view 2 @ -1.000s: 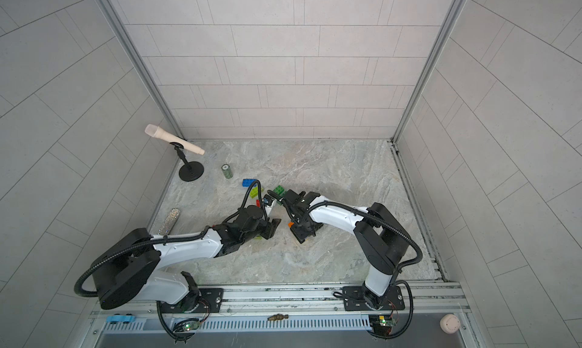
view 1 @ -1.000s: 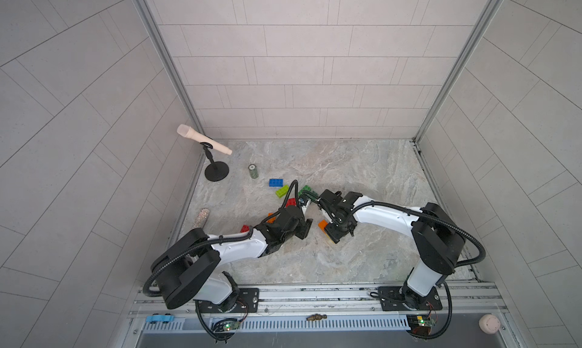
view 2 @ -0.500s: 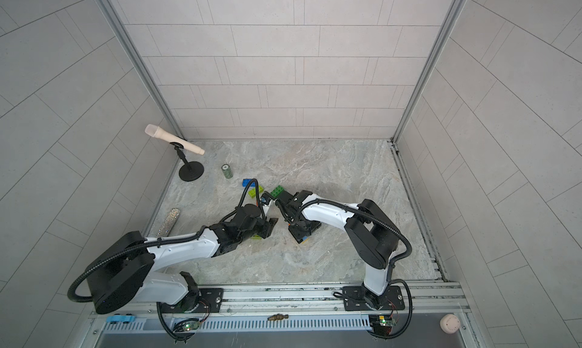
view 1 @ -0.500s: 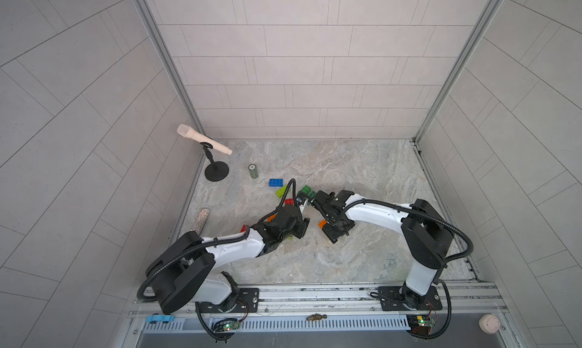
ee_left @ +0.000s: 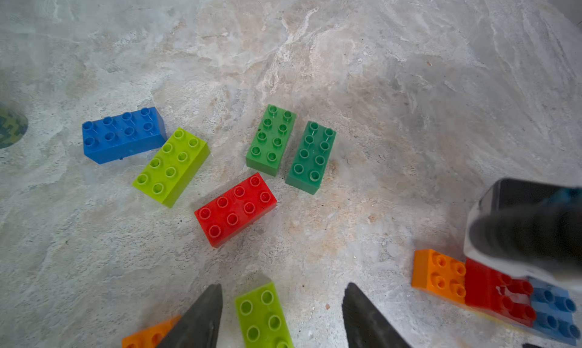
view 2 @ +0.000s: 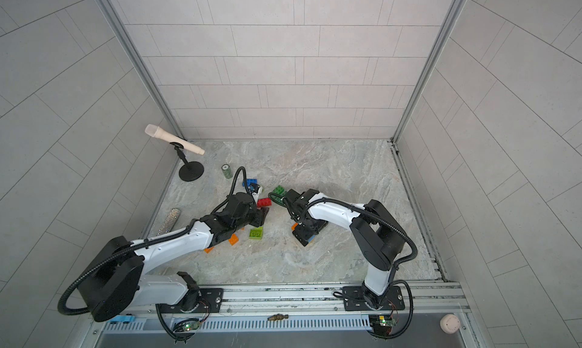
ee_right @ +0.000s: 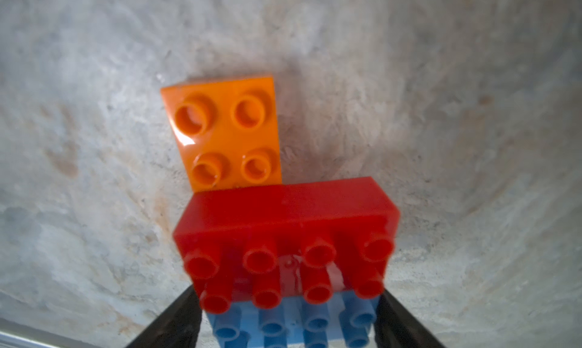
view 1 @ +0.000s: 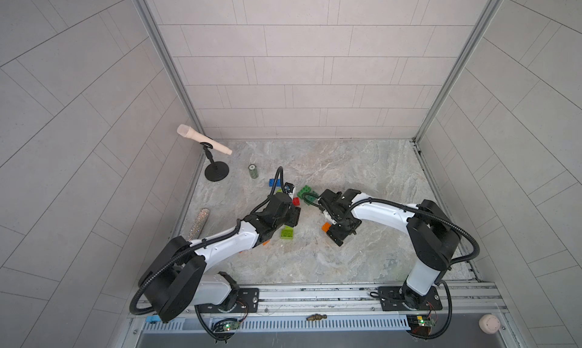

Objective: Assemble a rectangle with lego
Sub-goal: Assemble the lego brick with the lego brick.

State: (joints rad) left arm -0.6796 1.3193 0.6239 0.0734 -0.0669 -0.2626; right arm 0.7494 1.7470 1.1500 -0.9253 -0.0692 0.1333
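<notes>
In the left wrist view my left gripper (ee_left: 282, 318) is open over a lime lego brick (ee_left: 263, 318). The brick lies on the floor between the fingers, close to one of them without touching. Beyond it lie red (ee_left: 235, 209), lime (ee_left: 171, 167), blue (ee_left: 122, 135), green (ee_left: 271, 140) and dark green (ee_left: 311, 156) bricks. My right gripper (ee_right: 288, 327) is open. Its fingers stand on either side of the blue brick (ee_right: 293, 324) of a joined row of orange (ee_right: 225, 132), red (ee_right: 283, 236) and blue. In a top view this row (view 2: 311, 237) is mostly hidden under the right gripper (view 2: 307, 233).
A microphone on a stand (view 1: 204, 140) and a small dark green cylinder (view 1: 253, 171) stand at the back left. A glittery stick (view 1: 198, 224) lies by the left wall. Two orange bricks (view 2: 233, 239) lie beside the left arm. Walls close three sides.
My right gripper's jaws have widened and come off the blue brick of the row. The left jaws have opened slightly. The right wrist shifted a little to the right.
</notes>
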